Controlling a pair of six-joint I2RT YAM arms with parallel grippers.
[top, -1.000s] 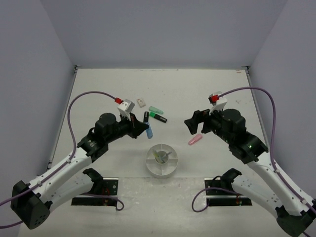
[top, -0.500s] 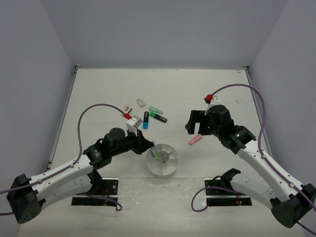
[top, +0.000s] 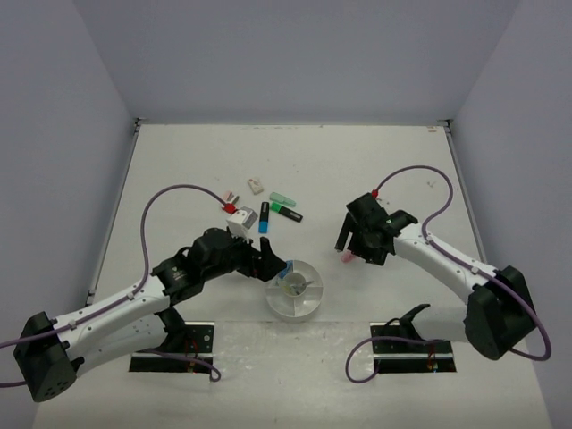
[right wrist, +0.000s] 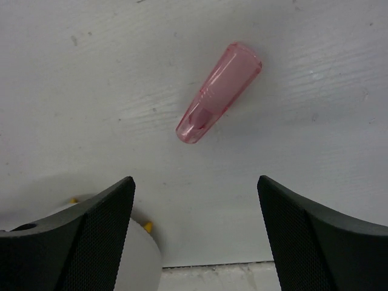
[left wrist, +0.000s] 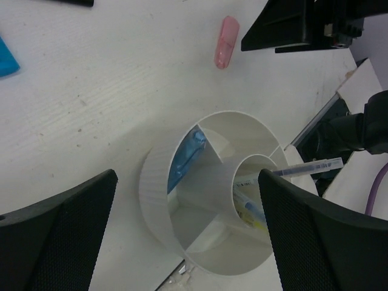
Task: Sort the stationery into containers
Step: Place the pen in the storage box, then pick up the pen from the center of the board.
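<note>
The white divided dish (top: 308, 311) (left wrist: 154, 188) stands near the front middle of the table. A blue highlighter (left wrist: 188, 154) lies in one wedge. A yellow-and-blue pen (left wrist: 254, 209) and a grey pen (left wrist: 309, 168) stick out of the centre cup. My left gripper (top: 275, 266) (left wrist: 187, 176) hangs open and empty over the dish's left side. A pink highlighter (top: 345, 256) (right wrist: 218, 101) lies on the table right of the dish. My right gripper (top: 350, 243) (right wrist: 195, 180) is low over it, open, with the highlighter just beyond its fingertips and untouched.
Behind the dish lie another blue highlighter (top: 264, 217), a black-and-green one (top: 286, 212), a pale green one (top: 282, 198) and two small erasers (top: 256, 186) (top: 231, 197). The arm mounts (top: 174, 353) sit at the near edge, and grey walls close in three sides.
My left gripper carried the blue highlighter to the dish and opened, leaving it in a wedge. My right arm came down and in over the pink highlighter, its jaws narrowing a little.
</note>
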